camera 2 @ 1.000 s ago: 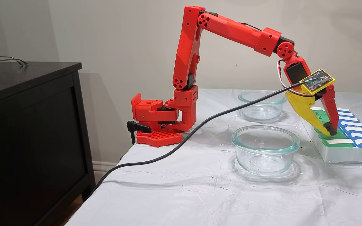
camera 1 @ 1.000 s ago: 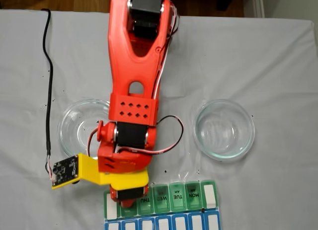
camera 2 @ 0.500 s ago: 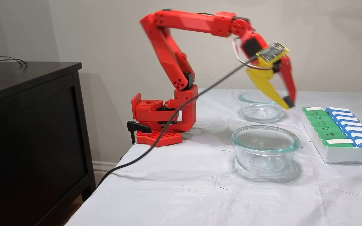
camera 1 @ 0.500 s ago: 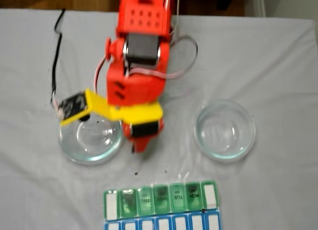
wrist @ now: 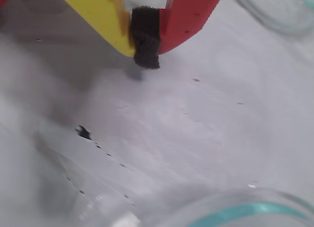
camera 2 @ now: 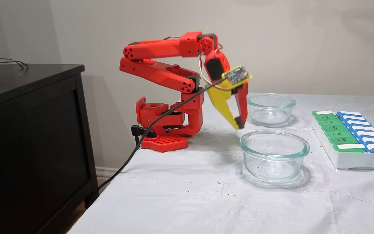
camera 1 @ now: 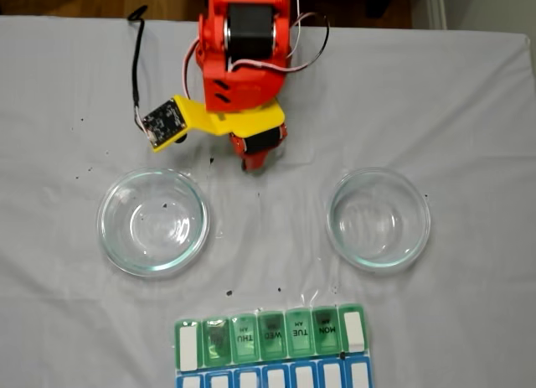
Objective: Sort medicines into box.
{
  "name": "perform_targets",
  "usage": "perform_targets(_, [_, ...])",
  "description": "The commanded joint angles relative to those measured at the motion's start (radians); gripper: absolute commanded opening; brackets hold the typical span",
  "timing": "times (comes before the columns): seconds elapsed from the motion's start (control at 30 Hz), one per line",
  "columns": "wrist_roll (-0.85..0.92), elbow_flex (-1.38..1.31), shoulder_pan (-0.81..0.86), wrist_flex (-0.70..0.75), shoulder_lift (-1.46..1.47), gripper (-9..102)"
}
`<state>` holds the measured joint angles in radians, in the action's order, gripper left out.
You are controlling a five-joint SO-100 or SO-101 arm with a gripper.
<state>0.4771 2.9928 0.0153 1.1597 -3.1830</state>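
- Broadly, a white cloth [camera 1: 469, 111] covers the table, speckled with dark flecks.
- Folded back, the red arm [camera 2: 161, 68] hangs its gripper [camera 2: 239, 125] above the cloth, between the two bowls.
- Two clear glass bowls [camera 1: 153, 222] [camera 1: 378, 218] stand well apart.
- Along the near edge in a fixed view lies the box [camera 1: 272, 348], green lids down; tiny medicines inside are perhaps there, too blurred to tell.
- Wrist view: the gripper [wrist: 145, 43] is clenched, black pad pinched between yellow and red fingers, nothing held.
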Motion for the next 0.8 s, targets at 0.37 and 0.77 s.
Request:
perform_targets(0.37, [-0.069, -0.003, 0.031, -0.014, -0.023, 0])
perform_targets(0.77, [-0.069, -0.003, 0.031, -0.014, -0.023, 0])
